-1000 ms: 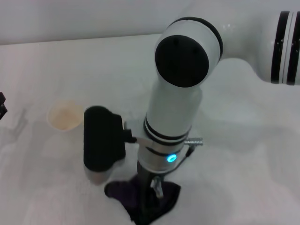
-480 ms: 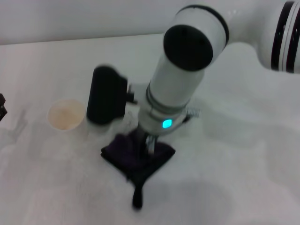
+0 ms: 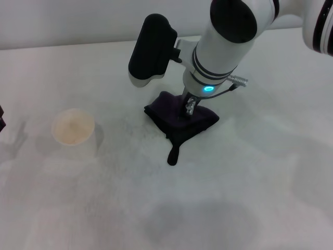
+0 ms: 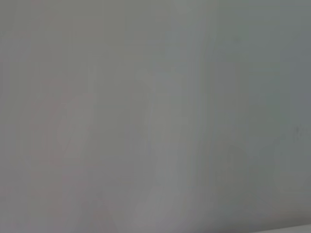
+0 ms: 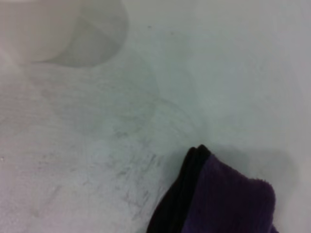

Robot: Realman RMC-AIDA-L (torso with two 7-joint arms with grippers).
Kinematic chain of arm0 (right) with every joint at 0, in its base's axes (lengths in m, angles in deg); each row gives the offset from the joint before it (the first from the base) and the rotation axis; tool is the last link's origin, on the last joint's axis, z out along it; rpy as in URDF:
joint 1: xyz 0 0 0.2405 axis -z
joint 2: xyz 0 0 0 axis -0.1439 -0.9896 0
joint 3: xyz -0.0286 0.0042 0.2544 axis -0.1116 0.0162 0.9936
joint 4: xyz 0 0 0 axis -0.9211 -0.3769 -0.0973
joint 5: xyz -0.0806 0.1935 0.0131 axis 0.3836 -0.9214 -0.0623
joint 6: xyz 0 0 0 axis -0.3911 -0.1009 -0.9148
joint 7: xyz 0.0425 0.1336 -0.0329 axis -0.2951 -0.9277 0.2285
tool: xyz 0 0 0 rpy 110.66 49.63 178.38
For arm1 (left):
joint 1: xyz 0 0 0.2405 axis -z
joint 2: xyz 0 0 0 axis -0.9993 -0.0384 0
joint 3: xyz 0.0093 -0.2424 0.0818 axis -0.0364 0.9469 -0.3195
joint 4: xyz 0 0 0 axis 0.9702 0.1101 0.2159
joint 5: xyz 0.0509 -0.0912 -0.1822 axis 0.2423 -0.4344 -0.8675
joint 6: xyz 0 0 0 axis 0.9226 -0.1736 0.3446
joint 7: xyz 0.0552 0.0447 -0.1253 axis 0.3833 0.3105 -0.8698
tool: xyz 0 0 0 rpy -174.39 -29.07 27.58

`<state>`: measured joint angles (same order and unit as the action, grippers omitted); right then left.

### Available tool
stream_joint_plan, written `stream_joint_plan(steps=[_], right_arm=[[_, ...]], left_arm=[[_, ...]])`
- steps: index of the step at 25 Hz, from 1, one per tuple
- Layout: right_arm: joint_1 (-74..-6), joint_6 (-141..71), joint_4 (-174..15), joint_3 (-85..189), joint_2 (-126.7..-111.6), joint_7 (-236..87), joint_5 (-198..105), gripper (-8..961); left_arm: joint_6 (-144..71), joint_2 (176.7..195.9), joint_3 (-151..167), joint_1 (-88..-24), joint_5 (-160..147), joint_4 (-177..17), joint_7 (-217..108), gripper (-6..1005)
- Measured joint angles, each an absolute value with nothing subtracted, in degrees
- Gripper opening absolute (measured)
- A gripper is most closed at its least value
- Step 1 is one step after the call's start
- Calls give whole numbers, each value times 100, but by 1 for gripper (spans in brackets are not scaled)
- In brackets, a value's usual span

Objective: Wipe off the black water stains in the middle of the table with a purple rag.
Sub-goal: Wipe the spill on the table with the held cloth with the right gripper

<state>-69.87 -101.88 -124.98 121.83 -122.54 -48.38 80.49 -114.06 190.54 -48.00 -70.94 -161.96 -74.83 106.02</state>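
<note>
The purple rag (image 3: 177, 121) lies bunched on the white table (image 3: 250, 198) near the middle, its black tail (image 3: 173, 155) pointing toward me. My right gripper (image 3: 190, 108) comes straight down onto the rag's top and is shut on it, pressing it to the table. The right wrist view shows a corner of the rag (image 5: 228, 199) with its black edging. No black water stain shows; the spot under the rag is hidden. Only a dark sliver of my left gripper (image 3: 2, 119) shows at the left edge. The left wrist view shows nothing but a blank pale surface.
A paper cup (image 3: 74, 133) stands left of the rag, also in the right wrist view as the cup (image 5: 34, 24). Faint grey streaks (image 5: 129, 177) mark the table between cup and rag. The right arm's black camera housing (image 3: 151, 49) hangs above the far side.
My right arm has swept the rag from the table's near edge away from me and to the right, past the cup. The left arm has not moved.
</note>
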Motion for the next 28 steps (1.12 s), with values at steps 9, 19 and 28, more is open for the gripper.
stream_joint_plan(steps=[9, 19, 28], right_arm=[[-6804, -10728, -13543, 11178, -12264, -4638, 6896, 96], [-6858, -11510, -13826, 10651, -12267, -3599, 5093, 95], [-6874, -10956, -13454, 11102, -12266, -3902, 5704, 100]], left_arm=[[-11300, 19037, -4800, -7005, -16186, -7470, 10606, 878], [-11300, 19037, -4833, -6987, -16174, -7466, 10610, 877], [-11302, 19037, -4826, -7009, -16174, -7466, 10617, 878]])
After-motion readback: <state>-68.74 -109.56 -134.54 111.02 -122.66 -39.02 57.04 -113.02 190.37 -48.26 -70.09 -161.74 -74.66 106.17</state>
